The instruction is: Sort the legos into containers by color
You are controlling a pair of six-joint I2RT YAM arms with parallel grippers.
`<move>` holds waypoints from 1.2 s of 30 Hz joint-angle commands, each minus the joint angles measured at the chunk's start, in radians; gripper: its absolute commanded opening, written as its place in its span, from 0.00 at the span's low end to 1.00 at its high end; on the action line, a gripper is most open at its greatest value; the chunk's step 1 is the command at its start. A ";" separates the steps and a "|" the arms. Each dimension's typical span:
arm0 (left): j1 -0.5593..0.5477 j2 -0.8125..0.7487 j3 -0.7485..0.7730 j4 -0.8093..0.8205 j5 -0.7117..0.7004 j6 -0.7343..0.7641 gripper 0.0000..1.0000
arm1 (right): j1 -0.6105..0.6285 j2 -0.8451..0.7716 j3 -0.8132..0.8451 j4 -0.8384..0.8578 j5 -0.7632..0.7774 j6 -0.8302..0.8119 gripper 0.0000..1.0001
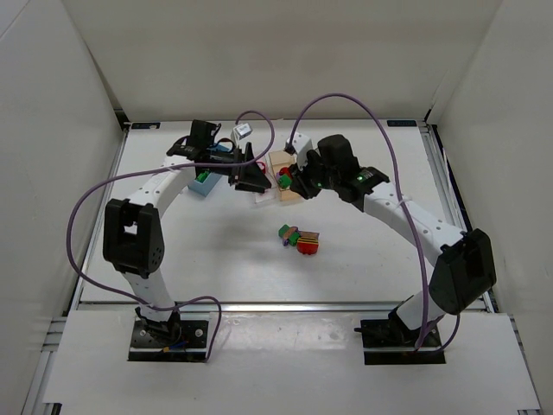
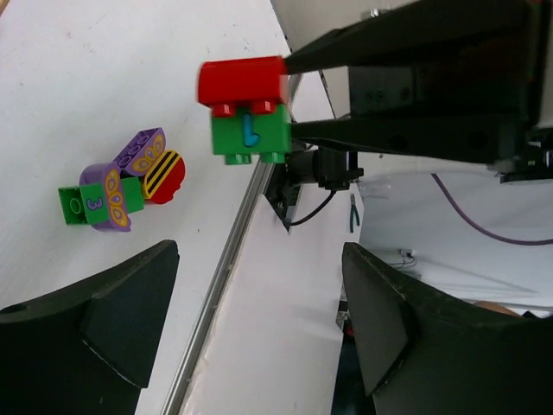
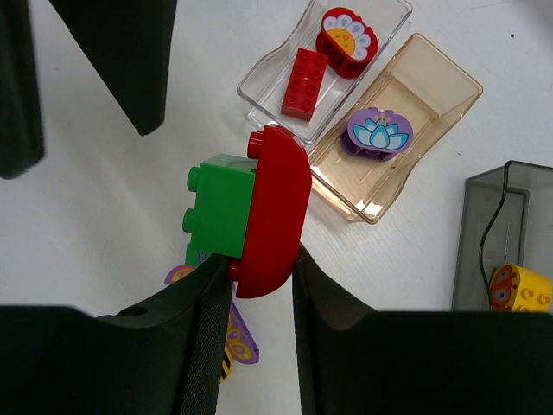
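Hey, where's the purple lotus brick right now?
In the right wrist view, the purple lotus brick lies inside the peach bin, upper right of centre, beside the clear bin.

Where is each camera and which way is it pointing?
Top external: above and behind both arms, looking down at the table.
Left wrist: looks across, past the open left gripper, at the brick stack.
Right wrist: faces down past the right gripper, shut on that stack, at the clear bin.
Shared: both wrist views show the stack.
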 commanded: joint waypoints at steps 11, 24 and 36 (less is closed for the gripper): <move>0.004 -0.013 0.052 0.086 -0.073 -0.022 0.85 | 0.036 -0.009 0.036 0.054 -0.032 0.054 0.00; -0.021 0.013 0.050 0.144 -0.046 -0.045 0.75 | 0.034 0.040 0.089 0.057 -0.066 0.091 0.00; -0.039 0.048 0.081 0.144 -0.026 -0.046 0.58 | 0.033 0.075 0.121 0.070 -0.070 0.089 0.00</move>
